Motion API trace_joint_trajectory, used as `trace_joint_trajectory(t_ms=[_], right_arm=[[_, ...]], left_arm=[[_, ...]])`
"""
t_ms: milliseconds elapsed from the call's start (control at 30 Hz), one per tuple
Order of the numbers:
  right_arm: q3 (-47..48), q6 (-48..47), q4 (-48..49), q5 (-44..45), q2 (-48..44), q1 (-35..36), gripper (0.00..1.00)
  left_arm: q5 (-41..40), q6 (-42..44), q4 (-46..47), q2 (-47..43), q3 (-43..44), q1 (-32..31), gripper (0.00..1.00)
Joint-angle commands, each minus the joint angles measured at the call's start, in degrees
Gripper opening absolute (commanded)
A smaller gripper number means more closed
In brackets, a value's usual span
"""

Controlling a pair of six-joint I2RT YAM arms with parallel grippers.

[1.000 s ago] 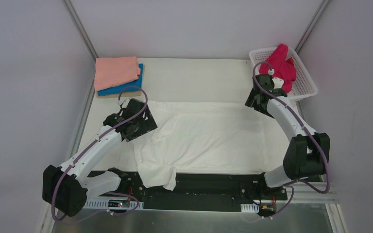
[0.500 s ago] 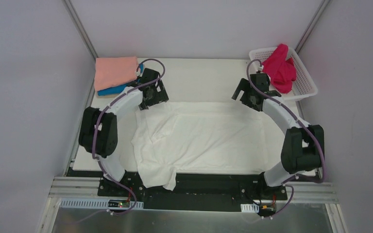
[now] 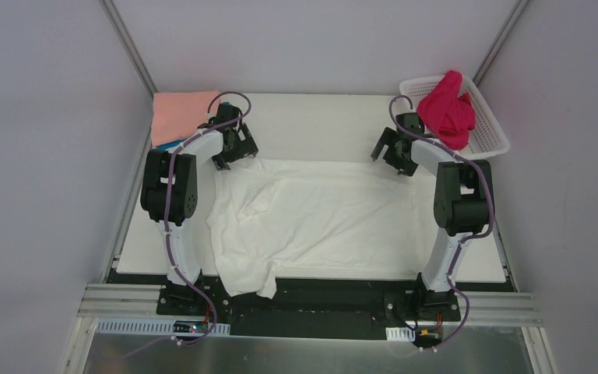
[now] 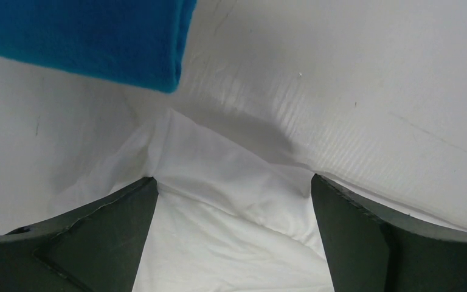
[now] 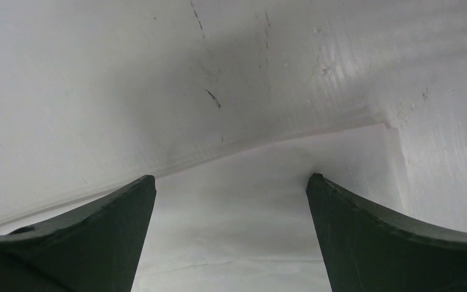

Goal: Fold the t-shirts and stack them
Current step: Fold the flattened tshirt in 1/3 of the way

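The white surface (image 3: pixel 319 117) carries the white t-shirt (image 3: pixel 335 222) spread out flat, one near corner drooping over the edge by my bases. My left pincer (image 4: pixel 232 178) stands wide open astride the shirt's far left corner, just short of the folded blue t-shirt (image 4: pixel 85 36), gripping nothing. My right pincer (image 5: pixel 231 176) gapes as wide over the far right corner, likewise empty.

Top camera high, near side, looking down; wrist cameras close, low; all share white t-shirt (image 3: pixel 327 218).
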Motion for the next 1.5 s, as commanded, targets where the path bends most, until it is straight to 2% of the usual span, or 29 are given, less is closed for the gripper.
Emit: trace_joint_trajectory(t_ms=[0,233,1067,1200,1300,1467], right_arm=[[5.73,0.86,-3.92,-0.61,3.40,-1.05,0.99],[13.74,1.38,-10.08,-0.96,9.56,-1.72,0.99],[36.57,-0.93,-13.89,-0.98,22.29,-4.87,0.99],[38.86,-1.54,-13.48,-0.06,23.52,-4.98,0.99],[40.63,-2.21,-13.38,-2.90,24.10,-4.99,0.99],[42.07,-4.97,-13.95,-4.71,21.06,-3.38,0.99]], left_arm=[[1.13,0.58,-0.08,4.68,1.00,1.66,0.99],[1.44,0.03,-0.05,6.95,4.10,2.37,0.99],[4.38,4.32,-0.19,21.30,26.56,3.39,0.99],[4.38,5.15,-0.62,23.82,31.81,3.47,0.99],[6.96,5.71,-1.28,25.29,35.67,3.54,0.99],[10.33,6.54,-1.90,23.62,37.99,3.37,0.99]])
